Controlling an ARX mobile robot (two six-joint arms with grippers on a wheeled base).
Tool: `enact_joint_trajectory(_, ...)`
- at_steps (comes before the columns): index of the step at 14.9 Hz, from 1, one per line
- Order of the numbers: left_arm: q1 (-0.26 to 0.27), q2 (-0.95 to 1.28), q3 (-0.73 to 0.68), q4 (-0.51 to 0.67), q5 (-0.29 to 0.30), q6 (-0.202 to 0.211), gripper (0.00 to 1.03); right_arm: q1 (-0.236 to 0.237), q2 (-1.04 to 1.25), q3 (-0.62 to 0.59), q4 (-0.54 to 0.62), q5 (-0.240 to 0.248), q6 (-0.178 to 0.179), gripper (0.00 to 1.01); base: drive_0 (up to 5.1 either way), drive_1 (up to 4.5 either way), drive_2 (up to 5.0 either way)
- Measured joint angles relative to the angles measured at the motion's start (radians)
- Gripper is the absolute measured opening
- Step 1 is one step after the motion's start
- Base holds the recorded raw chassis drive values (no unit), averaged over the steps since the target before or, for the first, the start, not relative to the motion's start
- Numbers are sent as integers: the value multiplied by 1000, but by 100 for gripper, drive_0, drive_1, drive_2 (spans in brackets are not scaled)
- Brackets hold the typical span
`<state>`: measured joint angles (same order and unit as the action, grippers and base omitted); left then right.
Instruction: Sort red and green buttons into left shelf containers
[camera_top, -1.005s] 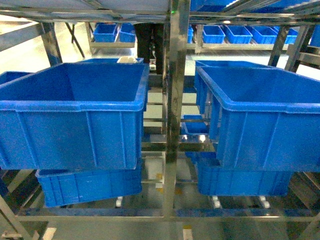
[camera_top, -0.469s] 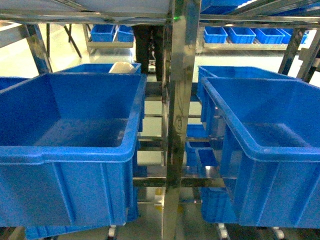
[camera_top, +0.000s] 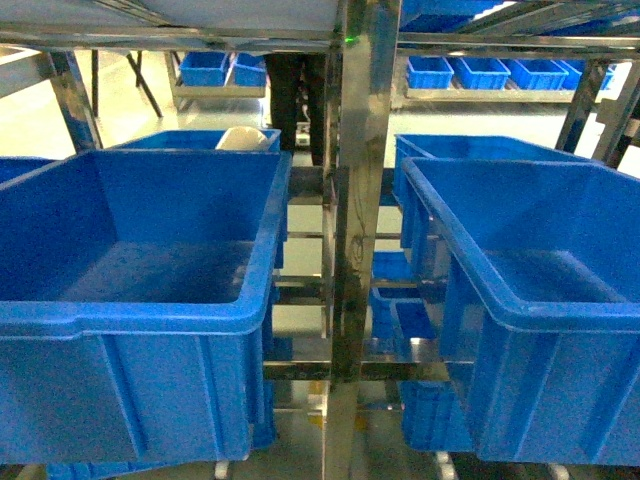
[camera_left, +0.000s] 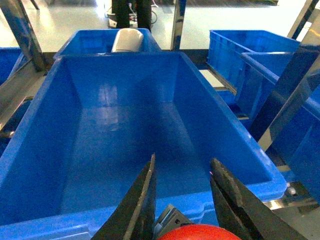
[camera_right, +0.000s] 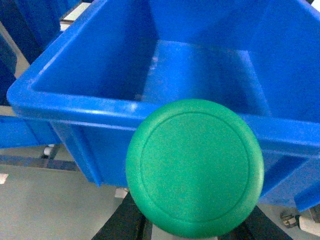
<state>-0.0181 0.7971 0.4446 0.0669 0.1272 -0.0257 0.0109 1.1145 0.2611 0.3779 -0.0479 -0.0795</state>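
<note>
My left claw (camera_left: 182, 192) grips the red button (camera_left: 200, 233) just short of the bin's (camera_left: 125, 125) near rim; right claw, hidden beneath, carries the green button (camera_right: 195, 167).

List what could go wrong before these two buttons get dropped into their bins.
1. The green button sits outside the right bin's near rim; released now, it would likely fall to the floor.
2. The red button is similarly short of the left bin.
3. The steel shelf post stands between the bins and could snag an arm.
</note>
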Motion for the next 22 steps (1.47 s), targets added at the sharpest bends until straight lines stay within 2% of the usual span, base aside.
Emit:
enact_joint_trajectory(1,0,0,0,0,0,0,30,0,41,38,16,0,-5,25,1,410,-408)
enact_joint_trajectory(2,0,0,0,0,0,0,30,-6,115,144,8,-4,-19,25,1,410,-408)
enact_joint_trajectory(5,0,0,0,0,0,0,30,-8,171,231,-26,-3,-28,25,1,410,-408)
enact_joint_trajectory(8,0,0,0,0,0,0,30,-64,381,433,-85,-11,-38,25,1,410,-408)
enact_joint_trajectory(10,0,0,0,0,0,0,30,-99,542,549,-160,-17,-33,25,1,205,-204)
enact_joint_trajectory(12,0,0,0,0,0,0,30,-104,667,673,-248,-27,-32,25,0,0,0)
enact_joint_trajectory(14,0,0,0,0,0,0,30,-104,759,814,-340,-28,-10,25,0,0,0)
enact_joint_trajectory(16,0,0,0,0,0,0,30,-109,849,953,-478,-56,19,25,0,0,0)
enact_joint_trajectory(18,0,0,0,0,0,0,30,-125,945,1088,-664,-82,38,25,0,0,0)
enact_joint_trajectory(19,0,0,0,0,0,0,30,-130,974,1114,-725,-69,34,28,0,0,0)
enact_joint_trajectory(20,0,0,0,0,0,0,30,-136,979,1114,-741,-61,34,42,0,0,0)
enact_joint_trajectory(22,0,0,0,0,0,0,30,-136,975,1090,-683,-61,35,73,0,0,0)
